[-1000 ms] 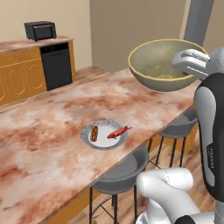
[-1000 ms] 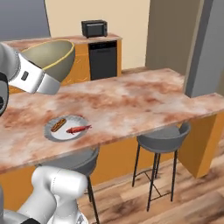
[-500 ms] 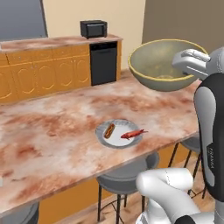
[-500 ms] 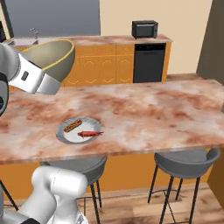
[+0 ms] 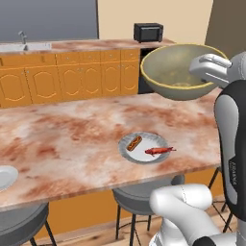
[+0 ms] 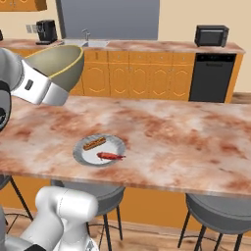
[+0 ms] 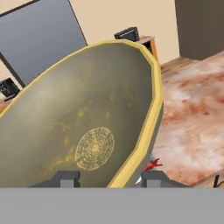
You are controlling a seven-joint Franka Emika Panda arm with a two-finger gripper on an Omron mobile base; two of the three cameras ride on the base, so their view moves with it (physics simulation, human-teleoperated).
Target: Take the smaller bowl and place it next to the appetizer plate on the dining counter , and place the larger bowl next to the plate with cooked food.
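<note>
In the hand view the gripper [image 7: 107,179] is clamped on the yellow rim of the deep, round olive-grey bowl [image 7: 83,127], one dark finger tip [image 7: 65,178] inside the wall and the other outside; a pale ring pattern shows on the bowl's floor. The left base view shows the same bowl [image 5: 180,72] held in the air above the far right part of the long reddish-brown marbled stone surface [image 5: 72,139], well apart from the round grey plate [image 5: 144,147] with a sausage and a red fish near the surface's front edge. That view also catches the edge of a second pale plate [image 5: 6,177] at far left. The right base view shows grey stools [image 6: 220,208] below, and farther back orange cabinets, a black microwave [image 6: 212,35] and a coffee machine [image 6: 46,32].
</note>
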